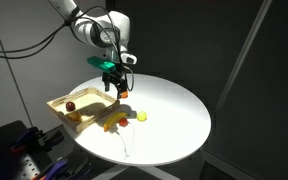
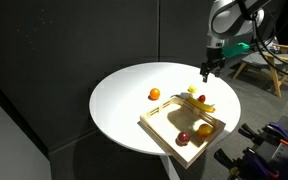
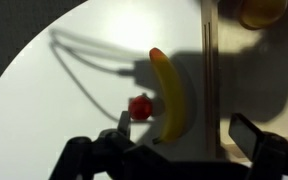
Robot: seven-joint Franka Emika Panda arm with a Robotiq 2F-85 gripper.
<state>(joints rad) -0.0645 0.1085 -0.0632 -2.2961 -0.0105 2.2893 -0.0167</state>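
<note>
My gripper (image 3: pixel 184 132) is open, its two dark fingers spread wide with nothing between them. It hangs in the air over the white round table (image 1: pixel 169 110). Directly under it in the wrist view lies a yellow banana (image 3: pixel 166 95), stretched along the outside of the wooden tray's wall (image 3: pixel 208 60). A small red fruit (image 3: pixel 139 106) sits beside the banana, away from the tray. In the first exterior view the gripper (image 1: pixel 114 88) (image 2: pixel 206 72) is above the tray's edge, near the banana (image 1: pixel 113 123) (image 2: pixel 202 103).
The shallow wooden tray (image 1: pixel 56 102) (image 2: pixel 164 128) sits at the table's rim and holds a red fruit (image 2: pixel 182 138) and an orange-yellow one (image 2: pixel 205 129) (image 3: pixel 261 10). An orange (image 2: pixel 155 94) and a yellow fruit (image 1: pixel 141 116) lie loose on the table. Dark curtains stand behind.
</note>
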